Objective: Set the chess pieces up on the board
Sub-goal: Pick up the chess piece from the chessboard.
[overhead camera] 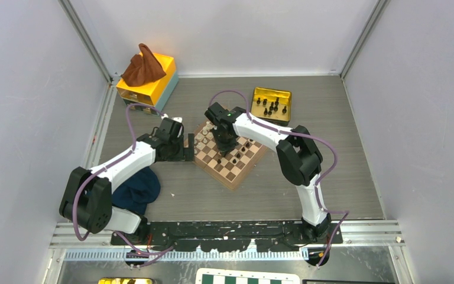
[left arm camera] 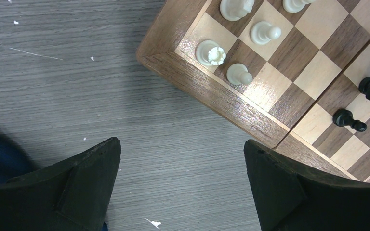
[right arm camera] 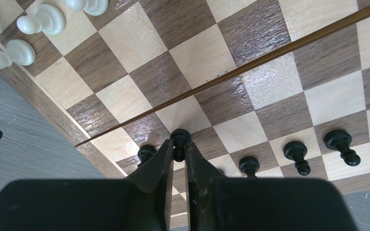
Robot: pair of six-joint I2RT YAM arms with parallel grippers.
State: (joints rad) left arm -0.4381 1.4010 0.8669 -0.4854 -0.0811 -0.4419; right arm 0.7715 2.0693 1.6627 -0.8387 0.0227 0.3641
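Observation:
The wooden board (overhead camera: pixel 232 176) lies at the table's middle, turned diagonally. In the right wrist view my right gripper (right arm camera: pixel 178 147) is shut on a small black chess piece (right arm camera: pixel 179 137) standing on the board (right arm camera: pixel 139 41) near its edge. Other black pieces (right arm camera: pixel 296 153) stand in a row beside it. From above, the right gripper (overhead camera: pixel 224 155) points down onto the board. My left gripper (left arm camera: pixel 182 144) is open over bare table, just off the board's corner (left arm camera: pixel 212 89). A black piece (left arm camera: pixel 349 119) shows at that view's right. More black pieces sit in a gold tin (overhead camera: pixel 272 105).
Cream pieces (left arm camera: pixel 211 52) stand on the board's left side. A yellow box with a brown cloth (overhead camera: pixel 148 74) sits at the back left. A blue cloth (overhead camera: pixel 137 189) lies under the left arm. A green-and-white board (overhead camera: pixel 245 278) lies at the near edge.

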